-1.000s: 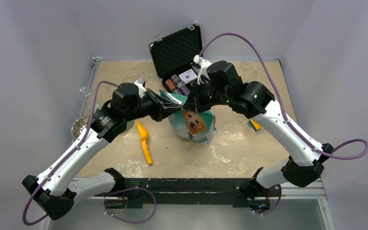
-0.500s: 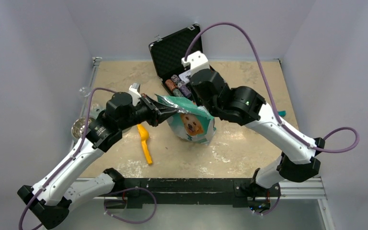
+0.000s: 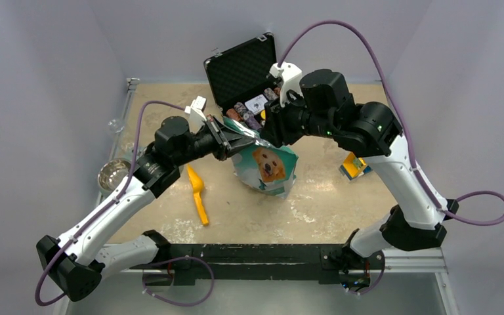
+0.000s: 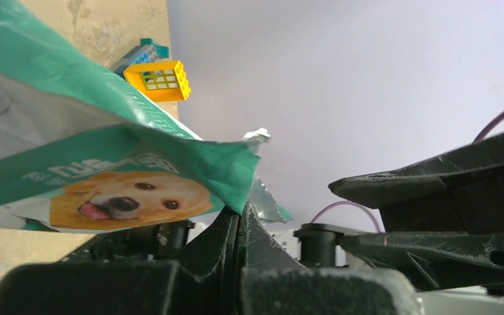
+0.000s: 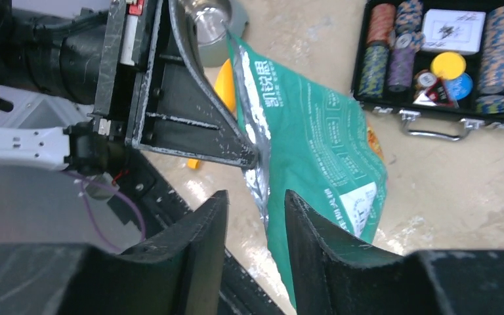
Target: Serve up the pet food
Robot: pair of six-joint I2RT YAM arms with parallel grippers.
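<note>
The teal pouch stands mid-surface, just before the open case; its kibble is hidden inside. It looks like soft, light, crinkly film (probably slick, and floppy at the mouth), so the stiffer top rim is the place to pinch. The left hand reaches in sideways, clenched on that rim's corner. The right hand angles down beside the edge, fingers parted, grasping nothing.

The pouch fills frame centre, with the left gripper and right gripper close together at its top and the open case just behind. Bare surface lies lower right. 1 yellow scoop and 1 metal bowl block the left.
</note>
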